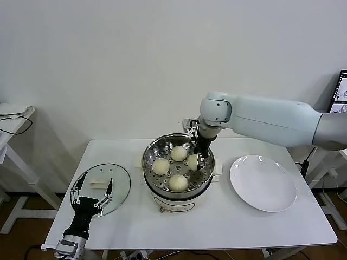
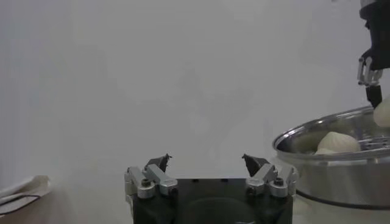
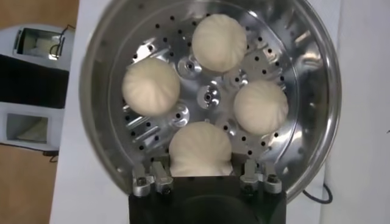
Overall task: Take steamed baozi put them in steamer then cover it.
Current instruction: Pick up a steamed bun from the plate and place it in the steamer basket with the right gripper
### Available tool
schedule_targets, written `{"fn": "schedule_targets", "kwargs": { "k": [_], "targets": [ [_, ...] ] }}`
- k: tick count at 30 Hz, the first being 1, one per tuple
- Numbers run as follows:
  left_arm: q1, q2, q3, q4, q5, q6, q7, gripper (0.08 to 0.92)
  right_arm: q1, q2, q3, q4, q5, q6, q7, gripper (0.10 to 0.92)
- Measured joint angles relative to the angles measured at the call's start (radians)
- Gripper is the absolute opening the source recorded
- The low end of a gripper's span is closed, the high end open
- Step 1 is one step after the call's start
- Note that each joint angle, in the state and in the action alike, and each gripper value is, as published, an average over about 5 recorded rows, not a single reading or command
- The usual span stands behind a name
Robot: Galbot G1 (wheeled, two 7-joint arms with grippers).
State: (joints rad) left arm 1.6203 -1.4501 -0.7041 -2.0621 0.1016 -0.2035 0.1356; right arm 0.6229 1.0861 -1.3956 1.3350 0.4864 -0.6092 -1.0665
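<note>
The steamer (image 1: 149,153), a shiny steel pot on a white base, stands mid-table with a perforated tray (image 3: 209,95) inside. Three baozi (image 1: 161,166) (image 1: 179,153) (image 1: 178,183) rest on the tray. A further baozi (image 3: 200,149) sits low at the pot's right side, and my right gripper (image 1: 198,157) (image 3: 204,171) is shut on it. The cover (image 1: 118,181), a clear glass lid with a white handle (image 1: 98,183), lies flat at the front left. My left gripper (image 1: 92,190) (image 2: 207,161) stands open at the lid's near edge, holding nothing.
A white plate (image 1: 263,182) with nothing on it lies to the right of the steamer. The right arm reaches in from the right above the plate's far side. A side table (image 1: 13,116) stands at the left. The table's front edge is on the near side of the left gripper's fingers.
</note>
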Motion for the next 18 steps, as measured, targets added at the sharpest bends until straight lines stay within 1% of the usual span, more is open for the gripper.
{"fn": "schedule_targets", "kwargs": {
  "k": [15,18],
  "targets": [
    [-0.005,0.0,-0.001,0.009,-0.003,0.001,0.001,0.823,-0.046,0.019,0.01,-0.028,-0.043,-0.001,-0.01,0.663],
    [-0.005,0.0,-0.002,0.009,-0.003,0.002,0.001,0.823,-0.05,0.022,0.013,-0.029,-0.046,-0.001,-0.01,0.689]
  ]
}}
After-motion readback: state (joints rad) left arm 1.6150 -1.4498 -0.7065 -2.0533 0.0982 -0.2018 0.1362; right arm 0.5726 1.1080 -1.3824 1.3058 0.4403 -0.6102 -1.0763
